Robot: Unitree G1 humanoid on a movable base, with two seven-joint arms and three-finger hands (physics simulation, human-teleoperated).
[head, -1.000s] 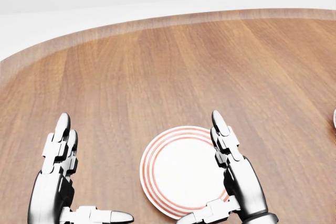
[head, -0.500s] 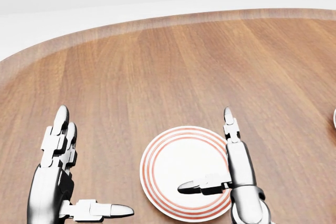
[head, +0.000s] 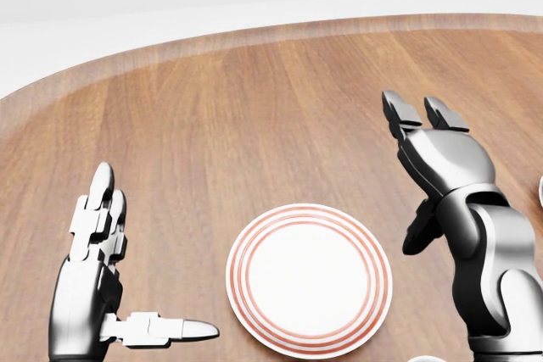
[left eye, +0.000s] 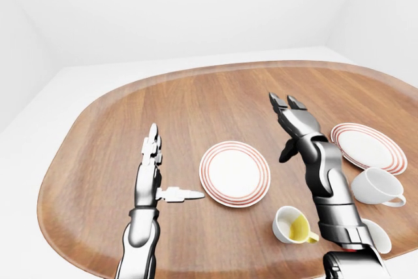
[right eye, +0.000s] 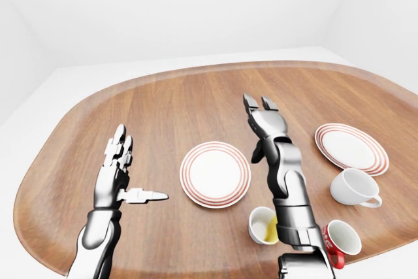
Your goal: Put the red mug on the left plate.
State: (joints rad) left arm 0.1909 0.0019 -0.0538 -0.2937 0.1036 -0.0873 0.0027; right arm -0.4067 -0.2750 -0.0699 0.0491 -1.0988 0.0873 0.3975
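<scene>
Near the bottom right of the right-eye view, the red mug (right eye: 343, 238) lies tipped on its side on the wooden surface (right eye: 196, 99), its white mouth facing right and slightly up, so its long axis runs roughly left to right. It sits close beside the right forearm, with a yellow-lined mug (right eye: 262, 225) on the arm's other side and a white mug (right eye: 353, 188) above it, apart from it.

The right robot hand (right eye: 260, 108) is raised well above and to the left of the red mug, fingers spread and holding nothing. The mug lies down the view from that hand, back toward the robot's body, so I judge the hand must pull back and drop toward the lower right before it can grip. The left robot hand (right eye: 116, 161) is likewise splayed and empty, thumb pointing right, well apart from the mug on the far side of the left plate (right eye: 215, 174).

The right hand is clearly the nearer one. The left plate is bare, between the two hands; a second plate (right eye: 351, 147) lies at right.
</scene>
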